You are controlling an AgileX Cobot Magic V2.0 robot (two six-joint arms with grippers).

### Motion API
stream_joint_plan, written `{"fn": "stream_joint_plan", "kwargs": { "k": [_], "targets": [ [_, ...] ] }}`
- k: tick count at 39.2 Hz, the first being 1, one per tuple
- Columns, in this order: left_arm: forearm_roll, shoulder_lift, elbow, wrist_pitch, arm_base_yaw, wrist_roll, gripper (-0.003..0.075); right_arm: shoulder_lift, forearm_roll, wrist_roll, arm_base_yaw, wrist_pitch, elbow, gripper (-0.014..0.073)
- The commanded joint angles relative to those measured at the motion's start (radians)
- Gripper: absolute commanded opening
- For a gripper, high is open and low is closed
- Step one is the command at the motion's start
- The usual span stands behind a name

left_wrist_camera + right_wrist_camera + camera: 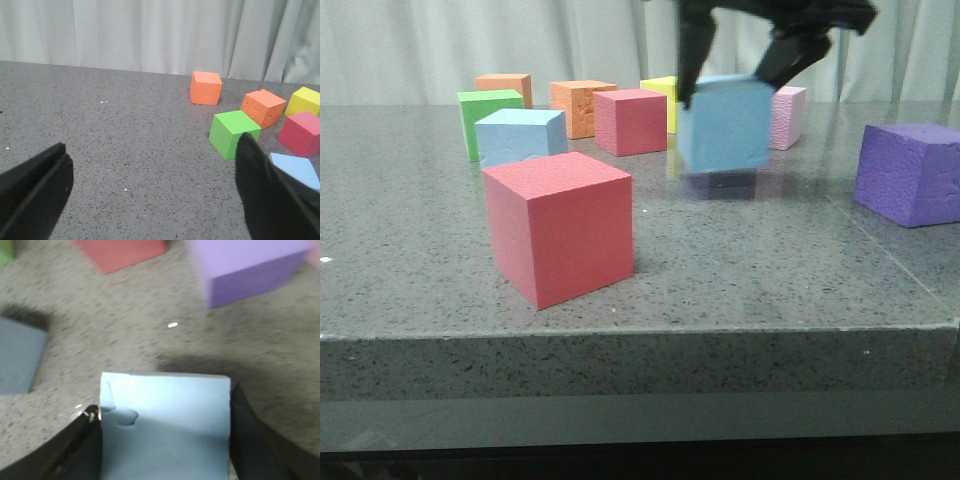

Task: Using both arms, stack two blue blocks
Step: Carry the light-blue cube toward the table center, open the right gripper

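My right gripper (728,85) is shut on one pale blue block (725,125) and holds it in the air above the table, its shadow beneath it. In the right wrist view the block (165,410) fills the gap between the fingers of the right gripper (165,445). The other blue block (520,135) rests on the table at the left, behind a big red cube; it also shows in the right wrist view (17,360). My left gripper (152,150) is wide open and empty over bare table. This second block (300,170) lies beside its right finger, partly hidden.
A big red cube (560,230) stands near the table's front edge (640,335). A purple cube (910,172) is at the right. Green (485,115), orange (582,105), red (632,120), yellow (663,90) and pink (788,115) cubes stand at the back.
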Motion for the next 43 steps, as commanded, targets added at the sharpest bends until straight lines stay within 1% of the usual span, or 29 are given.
{"fn": "stream_joint_plan", "kwargs": {
  "k": [1,9,11,13,15,18,20,22,28,39,41,42,43],
  "targets": [
    [-0.005,0.007,-0.033,-0.08,0.002,-0.005,0.064,-0.024,-0.012,-0.013,0.036,-0.064,-0.035,0.0279],
    [-0.005,0.007,-0.033,-0.08,0.002,-0.005,0.064,-0.005,-0.012,-0.013,0.051,-0.087,-0.035,0.0286],
    [-0.005,0.007,-0.033,-0.08,0.002,-0.005,0.0641,-0.001,-0.012,-0.013,0.051,-0.087,-0.035,0.0319],
    [-0.005,0.007,-0.033,-0.08,0.002,-0.005,0.0641,0.003,-0.012,-0.013,0.051,-0.086,-0.035,0.0375],
    [-0.005,0.007,-0.033,-0.08,0.002,-0.005,0.0641,0.005,-0.012,-0.013,0.051,-0.084,-0.035,0.0449],
    [-0.005,0.007,-0.033,-0.078,0.002,-0.005,0.0641,0.006,-0.012,-0.013,0.051,-0.081,-0.035,0.0531],
    [-0.005,0.007,-0.033,-0.078,0.002,-0.005,0.0641,0.004,-0.012,-0.013,0.051,-0.084,-0.035,0.0566],
    [-0.005,0.007,-0.033,-0.078,0.002,-0.005,0.0641,-0.001,-0.013,-0.013,0.051,-0.089,-0.035,0.0583],
    [-0.005,0.007,-0.033,-0.078,0.002,-0.005,0.0641,-0.031,-0.028,-0.013,0.051,-0.092,-0.049,0.0584],
    [-0.005,0.007,-0.033,-0.078,0.002,-0.005,0.0641,-0.067,-0.04,-0.022,0.051,-0.049,-0.111,0.0577],
    [-0.005,0.007,-0.033,-0.078,0.002,-0.005,0.064,-0.067,-0.041,-0.035,0.051,-0.039,-0.112,0.0545],
    [-0.005,0.007,-0.033,-0.078,0.002,-0.005,0.064,-0.067,-0.041,-0.04,0.051,-0.035,-0.113,0.0519],
    [-0.005,0.007,-0.033,-0.078,0.002,-0.005,0.0641,-0.067,-0.043,-0.043,0.051,-0.03,-0.114,0.0475]
  ]
}}
